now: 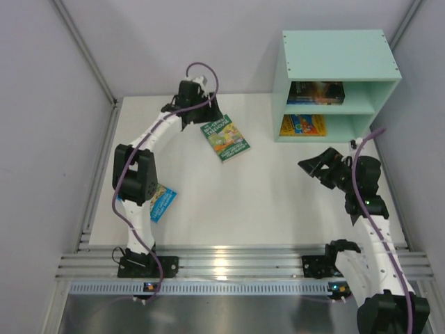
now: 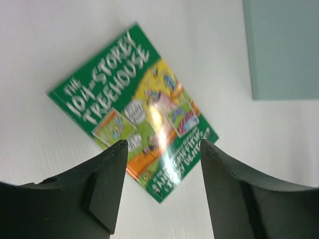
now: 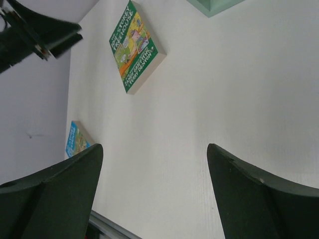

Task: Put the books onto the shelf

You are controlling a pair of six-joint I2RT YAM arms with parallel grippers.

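Note:
A green book [image 1: 225,138] lies flat on the white table, a little left of the mint-green shelf [image 1: 337,62]. My left gripper [image 1: 206,113] hovers at the book's far left corner. In the left wrist view its jaws [image 2: 164,149] stand open above the green book [image 2: 134,109], holding nothing. A light blue book [image 1: 162,202] lies near the left arm's base, partly hidden by the arm. The shelf holds a dark book [image 1: 316,92] in the upper compartment and an orange-yellow one [image 1: 303,125] in the lower. My right gripper [image 1: 314,167] hangs open and unladen in front of the shelf.
The right wrist view looks across bare table to the green book [image 3: 134,47], the light blue book [image 3: 77,139] and the left arm's gripper [image 3: 35,30]. Grey walls close in the table on the left, back and right. An aluminium rail [image 1: 229,261] runs along the near edge.

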